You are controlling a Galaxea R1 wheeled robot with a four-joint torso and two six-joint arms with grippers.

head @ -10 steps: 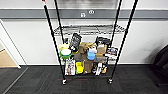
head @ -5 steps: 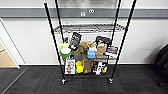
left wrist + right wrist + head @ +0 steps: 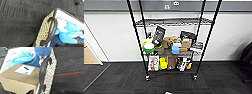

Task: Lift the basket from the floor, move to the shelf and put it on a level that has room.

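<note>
black wire shelf (image 3: 140,47) on casters on dark carpet floor (image 3: 224,80). upper level (image 3: 171,22) bare; two lower tiers crowded with boxes, packets.

Each wrist sits close beside a basket (image 3: 46,32) handle, arms low above the carpet (image 3: 18,25).

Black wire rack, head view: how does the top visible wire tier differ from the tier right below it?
On the tall black metal wire rack, the upper wire-grid tier is bare, its thin rods showing against the white wall. The middle tier is crowded with boxes, packets and a green-and-yellow toy. The upper tier has room; the middle one shows little. Both are flat grids spanning the rack's full width between the same posts.
</note>
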